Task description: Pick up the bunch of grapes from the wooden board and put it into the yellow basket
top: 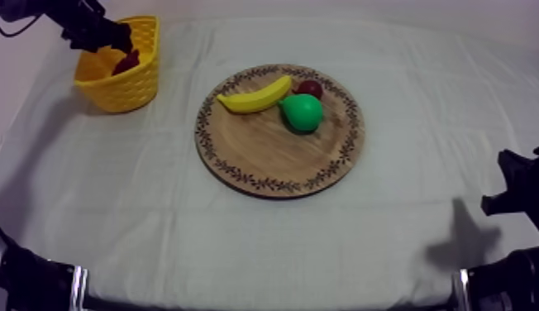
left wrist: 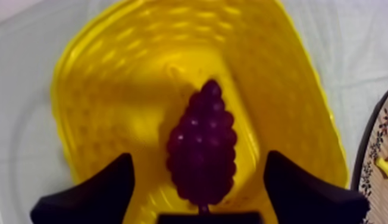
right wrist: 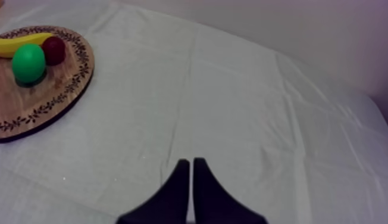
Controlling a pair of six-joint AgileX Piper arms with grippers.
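While inside basket [left wrist: 101, 77], grapes [left wrist: 201, 140] between splayed left gripper [left wrist: 198, 156].

Banana [top: 256, 94] lies slantwise, one end up twd small red fruit [top: 310, 88]. Green pear [top: 302, 112] just below that end, touching banana, red fruit right behind it. Desk [top: 240, 240] under grey-white cloth, creased in places.

yellow basket [left wrist: 291, 89]: glossy, woven-look plastic
bunch of grapes [left wrist: 202, 149]: shiny, bumpy
wooden board [top: 264, 157]: smooth grained wood
my left fingers [left wrist: 98, 190]: matt black
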